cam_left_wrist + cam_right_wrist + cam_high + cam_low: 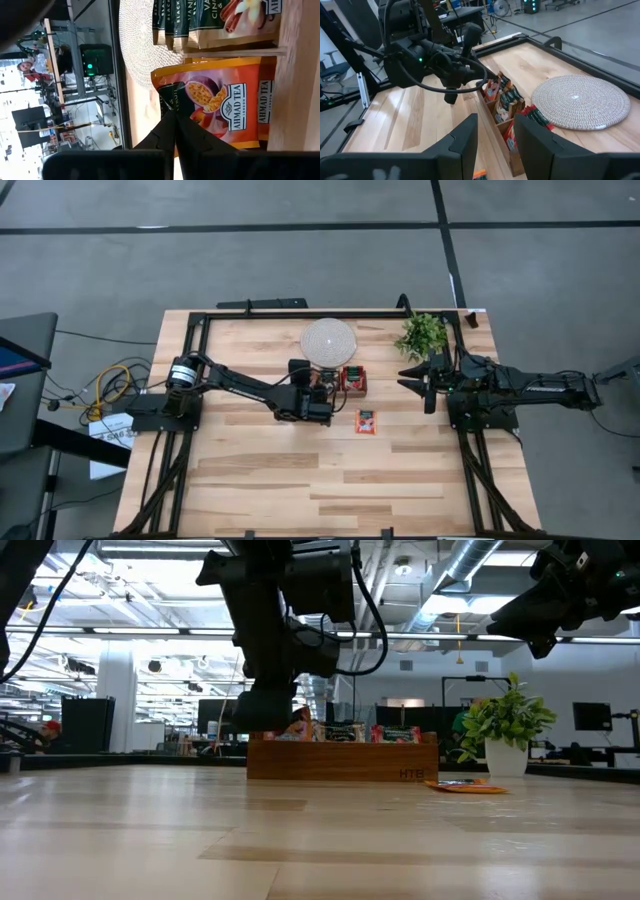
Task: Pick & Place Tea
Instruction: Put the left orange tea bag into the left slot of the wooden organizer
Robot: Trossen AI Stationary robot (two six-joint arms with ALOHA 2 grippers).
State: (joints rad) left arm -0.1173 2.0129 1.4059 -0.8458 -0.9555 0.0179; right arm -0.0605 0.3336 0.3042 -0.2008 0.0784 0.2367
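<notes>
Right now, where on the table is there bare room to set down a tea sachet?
Free: the wide front half of the table, below the loose sachet. Crowded: the back strip, where woven mat, tray, plant and left end effector cluster.

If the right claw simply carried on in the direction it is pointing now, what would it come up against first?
Probably the wooden tray of tea sachets: in the right wrist view it lies straight ahead between the open right claw. Beyond it is the left claw, shut at the tray. Depth is uncertain.
</notes>
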